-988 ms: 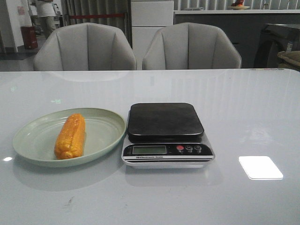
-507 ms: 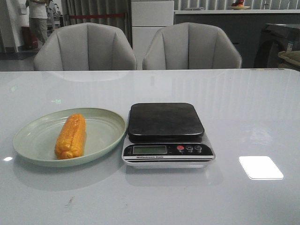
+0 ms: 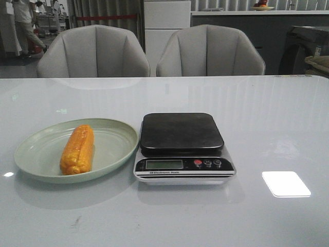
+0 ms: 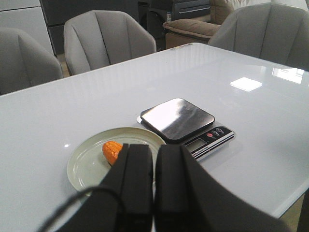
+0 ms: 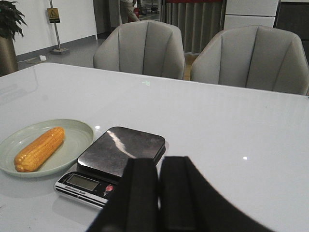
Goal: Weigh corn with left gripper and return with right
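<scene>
A white worktop (image 3: 267,118) fills the front view. At lower left sits a pale green plate (image 3: 31,149) with the corn (image 3: 77,149) lying on it; a scale (image 3: 182,146) stands beside it, centre. Left end effector (image 4: 154,183) and right end effector (image 5: 159,193) hang above, fingers together, empty.

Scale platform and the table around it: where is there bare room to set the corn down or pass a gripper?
The scale has a bare platform. Table is open right of the scale, behind it toward the chairs, and along the near edge. The crowded spot is the narrow gap where the plate nearly meets the scale. The corn fills the plate's middle.
</scene>
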Motion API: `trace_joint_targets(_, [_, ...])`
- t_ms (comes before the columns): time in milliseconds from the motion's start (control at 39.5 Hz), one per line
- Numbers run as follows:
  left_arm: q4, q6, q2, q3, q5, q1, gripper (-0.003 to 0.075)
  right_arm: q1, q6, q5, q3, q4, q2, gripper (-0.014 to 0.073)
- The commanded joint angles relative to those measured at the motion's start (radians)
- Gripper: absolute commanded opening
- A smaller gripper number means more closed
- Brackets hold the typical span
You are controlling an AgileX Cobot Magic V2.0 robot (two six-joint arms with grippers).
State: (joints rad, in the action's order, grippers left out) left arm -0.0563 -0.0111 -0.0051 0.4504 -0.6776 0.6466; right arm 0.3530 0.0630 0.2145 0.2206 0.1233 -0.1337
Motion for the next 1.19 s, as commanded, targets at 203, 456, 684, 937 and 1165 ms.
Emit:
trace_joint_targets(203, [-0.010,-0.003,0.008,-0.083,0.158,-0.120,0.0125,-0.005,0.008,-0.069,0.025,-0.010,-0.011,0.0157])
trace_joint_targets(456, [0.014,-0.003,0.002,-0.257,0.526,-0.413,0.0125,-0.005,0.008,-0.069,0.025,-0.010,-0.011,0.0157])
trace_joint_targets(684, [0.014,-0.003,-0.024,-0.375,0.616,-0.575,0.0125,-0.005,0.008,-0.068,0.025,-0.010,-0.011,0.0157])
trace_joint_targets(937, [0.016,-0.007,-0.024,-0.491,0.778,-0.626,0.0125,-0.005,0.008,-0.068,0.025,-0.010,-0.011,0.0157])
trace_joint_targets(1165, [0.019,-0.009,-0.024,-0.488,0.756,-0.626,0.0125,-0.005,0.008,-0.067,0.025,-0.010,-0.011,0.0157])
